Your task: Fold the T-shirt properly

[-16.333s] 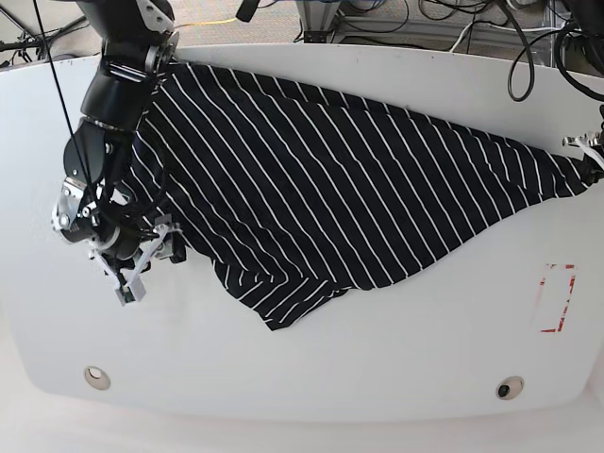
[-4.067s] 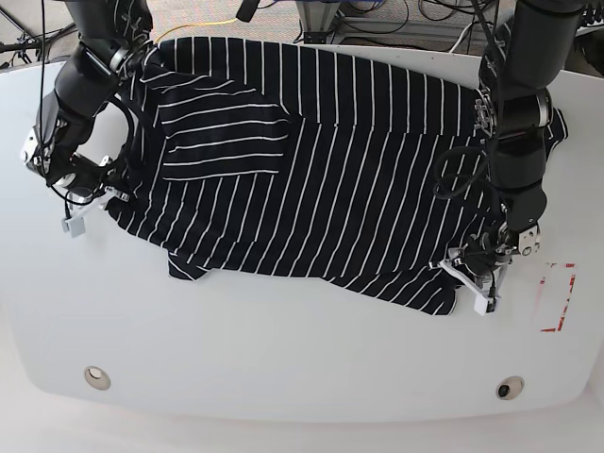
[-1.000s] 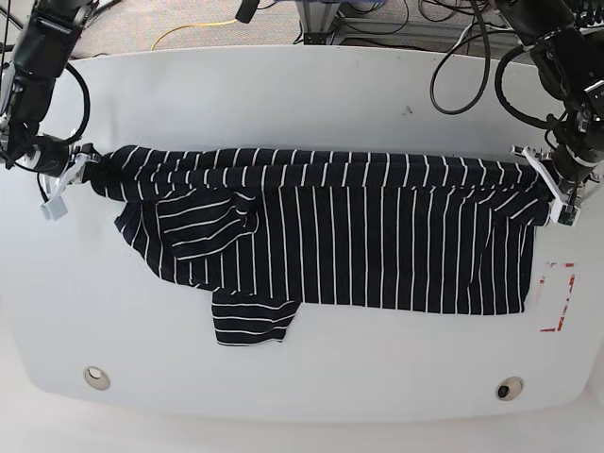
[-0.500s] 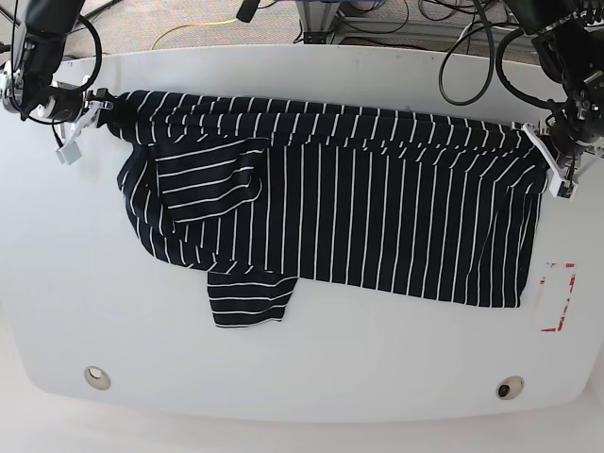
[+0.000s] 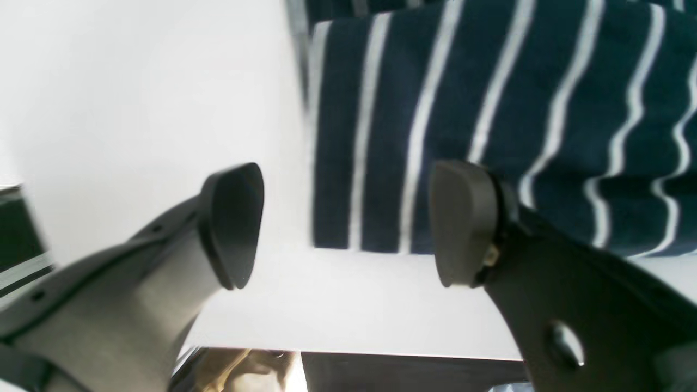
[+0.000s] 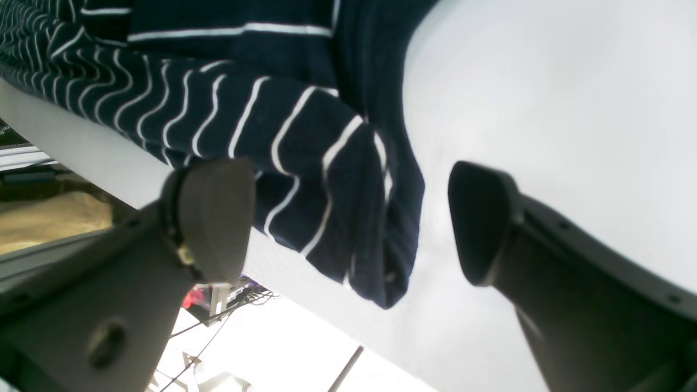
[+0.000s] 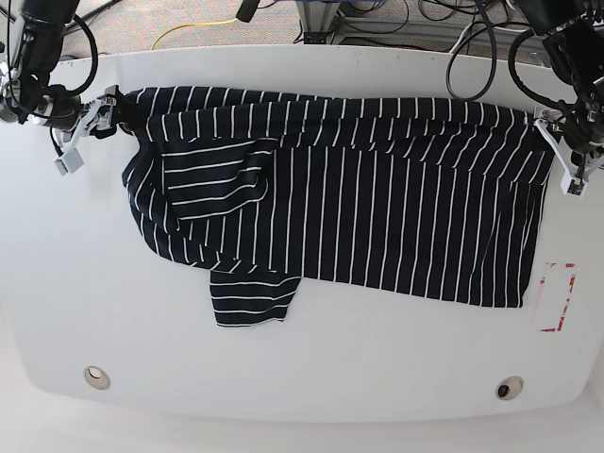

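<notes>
The T-shirt (image 7: 349, 203) lies spread across the far half of the white table (image 7: 302, 368), dark navy with thin white stripes. Its top edge runs close along the table's back edge. One sleeve is folded over the body on the base view's left, and a small flap sticks out below the lower hem.

Half a second ago the cloth sat a little nearer the middle and only the left arm had a top corner pinched. Now the top edge has shifted further back, and the left arm has let go.

The left gripper (image 5: 348, 223) stands with its jaws wide apart, nothing between them, the shirt's corner lying flat on the table just beyond. The right gripper (image 6: 348, 218) is spread open too, with a bunched, rounded fold of the shirt in front of the gap; I cannot tell whether it touches either finger.

In the base view both grippers sit at the picture's edges but can still be read. The left wrist view is blurred along the hem.
</notes>
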